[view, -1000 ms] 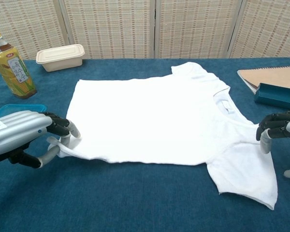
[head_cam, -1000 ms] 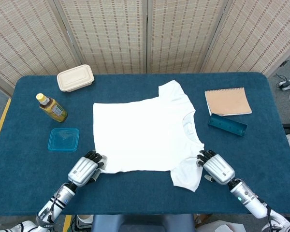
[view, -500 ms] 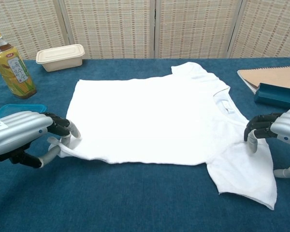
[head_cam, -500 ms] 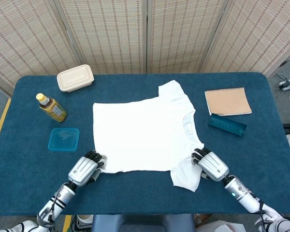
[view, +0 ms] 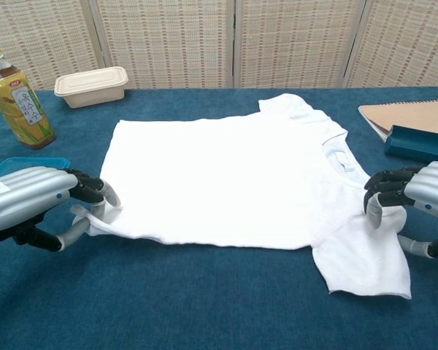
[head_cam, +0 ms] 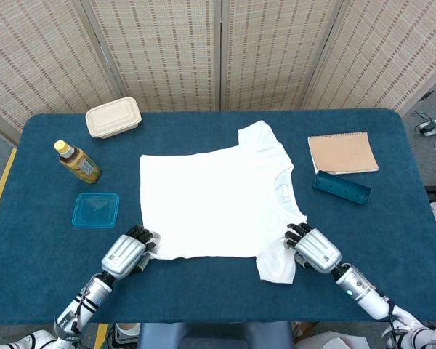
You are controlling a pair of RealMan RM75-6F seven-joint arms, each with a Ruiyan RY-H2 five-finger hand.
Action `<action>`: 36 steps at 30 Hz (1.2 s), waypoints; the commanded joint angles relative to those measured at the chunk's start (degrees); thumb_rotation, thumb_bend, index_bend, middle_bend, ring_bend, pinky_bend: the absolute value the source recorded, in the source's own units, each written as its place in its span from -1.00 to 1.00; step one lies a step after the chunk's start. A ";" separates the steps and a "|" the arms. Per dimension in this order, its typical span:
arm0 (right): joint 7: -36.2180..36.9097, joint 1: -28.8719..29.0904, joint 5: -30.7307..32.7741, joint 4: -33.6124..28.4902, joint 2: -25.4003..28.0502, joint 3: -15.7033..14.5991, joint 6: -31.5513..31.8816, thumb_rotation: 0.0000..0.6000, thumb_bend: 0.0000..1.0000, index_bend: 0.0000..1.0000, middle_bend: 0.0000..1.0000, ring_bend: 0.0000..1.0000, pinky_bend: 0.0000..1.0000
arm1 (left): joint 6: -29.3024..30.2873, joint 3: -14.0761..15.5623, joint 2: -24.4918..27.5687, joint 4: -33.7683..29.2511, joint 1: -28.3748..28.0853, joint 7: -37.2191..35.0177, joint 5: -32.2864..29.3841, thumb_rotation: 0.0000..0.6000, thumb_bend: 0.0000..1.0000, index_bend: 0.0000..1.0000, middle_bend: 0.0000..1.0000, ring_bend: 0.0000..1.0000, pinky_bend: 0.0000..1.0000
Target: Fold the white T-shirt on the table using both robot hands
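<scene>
White T-shirt [head_cam: 216,201] spread flat at the middle of the blue table [head_cam: 51,262], collar toward the right, hem toward the left, one sleeve pointing far and the other near. Near-left hem corner bunched slightly and pinched by the left hand [head_cam: 128,252], thumb under the fabric and the remaining fingers [view: 95,193] curled down on top, closed tight on the cloth. At the near right, right hand [head_cam: 314,249] resting on the near sleeve where it meets the shoulder; fingers [view: 377,195] curled with tips pressing the cloth, thumb low against the sleeve edge in the chest view. Probably gripping the sleeve, though an actual pinch of fabric hard to confirm from either view. Sleeve edge near that hand looks folded in a little.

Further out: teal lid [head_cam: 96,209] just far-left of the left hand, bottle [head_cam: 78,161] of yellow drink beyond it, beige lidded container [head_cam: 113,117] at the far left. On the right, tan spiral notebook [head_cam: 342,152] with a teal case [head_cam: 341,187] touching its near edge. Woven folding screen [head_cam: 218,51] behind the table.
</scene>
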 commanded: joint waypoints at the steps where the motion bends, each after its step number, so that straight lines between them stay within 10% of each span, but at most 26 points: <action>1: 0.50 -0.27 0.09 0.53 -0.35 -0.19 0.94 1.00 -0.16 0.34 -0.16 -0.58 -0.41 | -0.12 -0.26 -0.05 0.41 -0.21 -0.80 -0.04 1.00 0.18 0.50 -0.46 -0.54 -0.70; 21: 4.85 1.01 1.68 -24.96 14.02 -1.08 1.38 1.00 -0.04 0.69 0.07 -0.45 -0.41 | 3.57 0.82 7.10 -5.28 1.48 -11.10 2.27 1.00 0.18 0.53 -0.36 -0.47 -0.70; 36: 13.12 0.00 0.03 -46.29 29.71 -5.37 1.88 1.00 -0.04 0.73 0.10 -0.44 -0.41 | 11.74 7.59 20.09 -14.84 8.93 -17.01 7.22 1.00 0.18 0.53 -0.36 -0.47 -0.70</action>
